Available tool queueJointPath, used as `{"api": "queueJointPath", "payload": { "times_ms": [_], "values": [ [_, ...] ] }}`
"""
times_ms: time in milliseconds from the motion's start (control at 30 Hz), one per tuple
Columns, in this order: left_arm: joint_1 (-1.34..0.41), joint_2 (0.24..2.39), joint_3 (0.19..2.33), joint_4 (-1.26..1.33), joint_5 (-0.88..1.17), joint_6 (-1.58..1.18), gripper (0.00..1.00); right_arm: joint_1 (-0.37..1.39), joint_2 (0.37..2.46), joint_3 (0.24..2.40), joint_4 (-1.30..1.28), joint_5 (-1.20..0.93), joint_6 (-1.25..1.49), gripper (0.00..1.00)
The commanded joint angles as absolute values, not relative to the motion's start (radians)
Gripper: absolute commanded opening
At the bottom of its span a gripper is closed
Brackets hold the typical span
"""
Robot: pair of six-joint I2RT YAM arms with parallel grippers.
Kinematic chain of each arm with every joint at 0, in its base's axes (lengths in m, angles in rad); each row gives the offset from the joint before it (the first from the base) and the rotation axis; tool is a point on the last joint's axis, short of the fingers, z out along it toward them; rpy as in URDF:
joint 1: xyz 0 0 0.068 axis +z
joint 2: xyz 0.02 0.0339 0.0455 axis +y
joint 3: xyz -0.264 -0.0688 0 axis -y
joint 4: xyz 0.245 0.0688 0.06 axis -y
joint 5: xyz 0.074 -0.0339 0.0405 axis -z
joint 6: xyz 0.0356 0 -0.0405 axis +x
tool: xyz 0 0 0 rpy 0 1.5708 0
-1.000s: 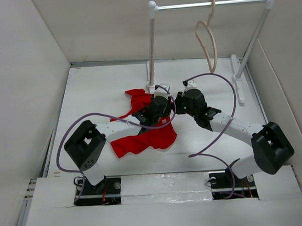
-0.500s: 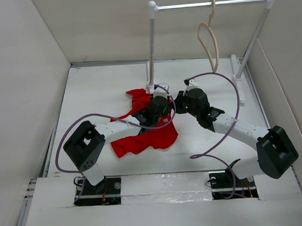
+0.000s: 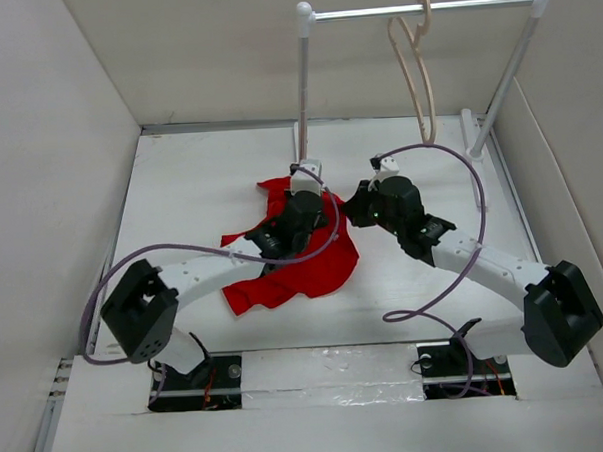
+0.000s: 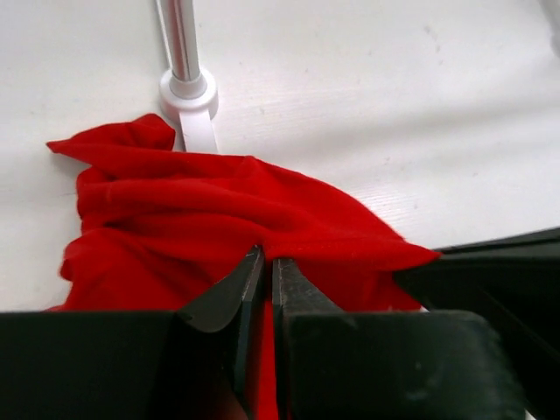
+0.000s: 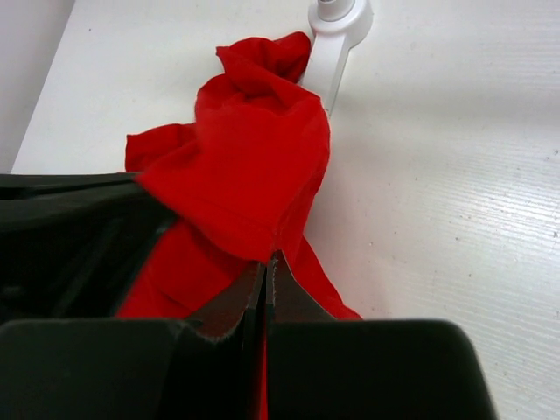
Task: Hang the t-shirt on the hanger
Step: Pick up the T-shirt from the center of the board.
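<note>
The t-shirt (image 3: 306,274) — bright red, crumpled, bunched in folds.

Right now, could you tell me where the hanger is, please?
In the top view the hanger hangs by its hook from the silver rod at the far edge, right of centre, well apart from the t-shirt on the table.

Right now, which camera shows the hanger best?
Top external: only there does the hanger show, hanging nearly edge-on from the rack's rod at the back. Both wrist views miss it, showing just the t-shirt and the rack's foot.
</note>
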State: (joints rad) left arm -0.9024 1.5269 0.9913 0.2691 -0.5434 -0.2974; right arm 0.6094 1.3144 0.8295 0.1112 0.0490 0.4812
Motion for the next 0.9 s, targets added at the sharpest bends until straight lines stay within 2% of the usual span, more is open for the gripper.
{"api": "queueJointPath", "payload": {
  "times_ms": [0, 267, 633, 733, 767, 867],
  "values": [
    [-0.899, 1.373, 0.963, 0.230, -0.600, -0.348, 0.00, 0.609, 1.290, 0.885, 0.103, 0.107, 0.434, 0.00],
    [-0.899, 1.157, 0.879, 0.175, -0.428, -0.420, 0.00, 0.669, 1.259, 0.963, 0.057, 0.219, 0.382, 0.00],
    [-0.899, 1.085, 0.822, 0.207, -0.206, -0.505, 0.00, 0.696, 1.164, 0.877, -0.030, 0.291, 0.402, 0.00],
    [-0.899, 1.084, 0.808, 0.241, -0.183, -0.520, 0.00, 0.709, 1.114, 0.897, -0.113, 0.269, 0.396, 0.37],
    [-0.899, 1.092, 0.808, 0.244, -0.180, -0.525, 0.00, 0.709, 1.097, 0.905, -0.133, 0.234, 0.387, 0.56],
    [-0.899, 1.112, 0.807, 0.265, -0.160, -0.531, 0.00, 0.735, 1.026, 0.937, -0.202, 0.168, 0.376, 0.70]
  ]
}}
